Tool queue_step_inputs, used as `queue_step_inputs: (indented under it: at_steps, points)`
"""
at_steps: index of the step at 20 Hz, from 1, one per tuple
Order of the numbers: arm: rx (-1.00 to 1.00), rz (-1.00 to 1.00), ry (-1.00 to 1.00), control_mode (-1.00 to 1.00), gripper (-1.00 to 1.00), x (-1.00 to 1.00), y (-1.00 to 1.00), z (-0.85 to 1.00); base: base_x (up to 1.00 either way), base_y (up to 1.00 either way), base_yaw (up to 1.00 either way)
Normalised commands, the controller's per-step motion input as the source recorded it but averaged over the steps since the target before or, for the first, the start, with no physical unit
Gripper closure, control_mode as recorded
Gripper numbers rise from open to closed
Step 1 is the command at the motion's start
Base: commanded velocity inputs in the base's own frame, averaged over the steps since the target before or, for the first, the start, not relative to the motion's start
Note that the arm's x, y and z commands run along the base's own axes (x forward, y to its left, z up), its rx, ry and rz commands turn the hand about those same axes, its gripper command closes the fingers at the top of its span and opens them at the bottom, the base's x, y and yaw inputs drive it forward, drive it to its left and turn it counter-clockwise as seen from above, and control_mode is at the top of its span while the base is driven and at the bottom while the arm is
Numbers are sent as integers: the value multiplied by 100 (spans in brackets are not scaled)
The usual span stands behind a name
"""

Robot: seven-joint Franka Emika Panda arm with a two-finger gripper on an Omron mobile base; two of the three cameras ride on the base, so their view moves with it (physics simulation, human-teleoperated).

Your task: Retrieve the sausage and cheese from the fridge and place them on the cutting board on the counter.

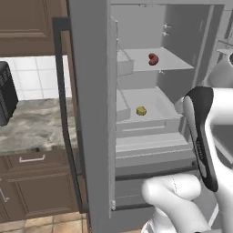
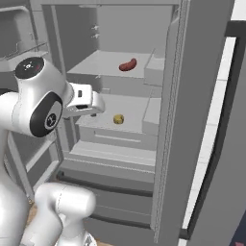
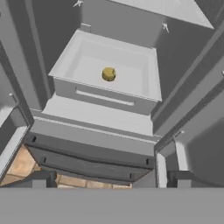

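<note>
Hand view looks down into the open fridge [image 1: 91, 113], where the claw [image 3: 107, 179] hangs spread wide and empty in front of the bin holding the cheese [image 3: 108, 74]. My worry is that reaching in for either item could catch the bin's front lip or the shelf edge, or nudge the small chunk away. The sausage [image 2: 128, 64] lies flat on the shelf above, its long axis running roughly left to right in the right base view, the right end slightly further back.
</note>
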Motion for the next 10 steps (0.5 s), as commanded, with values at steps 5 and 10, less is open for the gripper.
queue_step_inputs:
  at_steps: [5, 10]
  points:
    - [0, 0, 0, 100, -100, 0, 0, 0, 72, 0, 0]
    - [0, 0, 0, 100, -100, 0, 0, 0, 51, 0, -2]
